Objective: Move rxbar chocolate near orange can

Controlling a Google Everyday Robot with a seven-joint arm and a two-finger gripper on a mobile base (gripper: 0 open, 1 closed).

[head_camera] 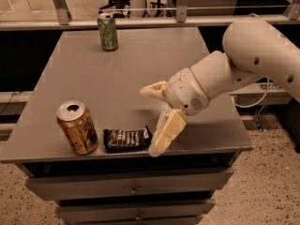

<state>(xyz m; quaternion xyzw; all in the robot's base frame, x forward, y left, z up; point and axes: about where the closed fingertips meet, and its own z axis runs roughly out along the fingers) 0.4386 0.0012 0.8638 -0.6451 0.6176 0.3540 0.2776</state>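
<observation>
The rxbar chocolate [125, 139], a flat black-wrapped bar with pale lettering, lies on the grey table [140, 78] near its front edge. The orange can [77, 127] stands upright just left of it, a small gap between them. My gripper [153, 121] is open just right of the bar, raised off it. One cream finger [166, 132] points down by the bar's right end, the other [152, 91] sticks out to the left higher up. The gripper holds nothing.
A green can [108, 31] stands upright at the far edge of the table. Drawers [133, 189] run below the table front. My white arm [253, 55] reaches in from the right. A speckled floor lies around the table.
</observation>
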